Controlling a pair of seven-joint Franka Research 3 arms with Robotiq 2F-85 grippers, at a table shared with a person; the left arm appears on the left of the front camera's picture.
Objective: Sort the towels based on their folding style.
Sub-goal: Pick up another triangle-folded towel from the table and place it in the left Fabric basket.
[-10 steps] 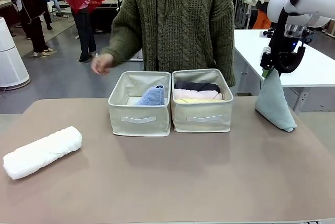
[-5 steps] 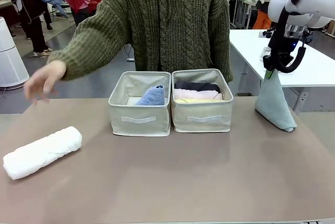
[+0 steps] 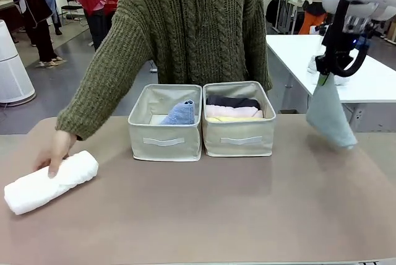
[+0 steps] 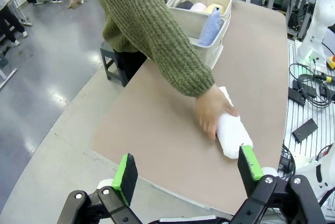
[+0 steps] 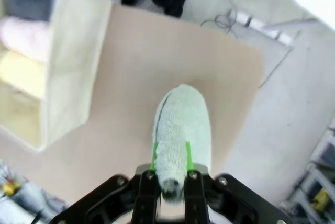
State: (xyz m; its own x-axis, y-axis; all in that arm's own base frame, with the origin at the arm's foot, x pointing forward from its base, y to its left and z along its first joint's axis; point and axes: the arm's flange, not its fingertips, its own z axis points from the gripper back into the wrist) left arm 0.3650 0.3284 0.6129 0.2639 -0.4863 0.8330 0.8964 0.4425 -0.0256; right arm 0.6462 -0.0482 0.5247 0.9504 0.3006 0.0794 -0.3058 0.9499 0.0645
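Teal cone [image 3: 330,116] is now pinched at its tip by the right gripper [image 3: 323,79] and lifted, right of the boxes [image 3: 164,130], so it is ready to be sorted. White roll [image 3: 49,181], left of the boxes, is now touched by a person's hand [image 3: 54,152]. Left gripper [image 4: 188,165] is spread.

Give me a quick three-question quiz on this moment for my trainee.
1. True or false: the right arm's fingers are shut on the grey-teal cone towel.
2. How many towels show in the right-hand box of the front view? A one; B three; C five.
3. What colour is the roll under the person's hand?
Key: 1 true; 2 B; 3 white.
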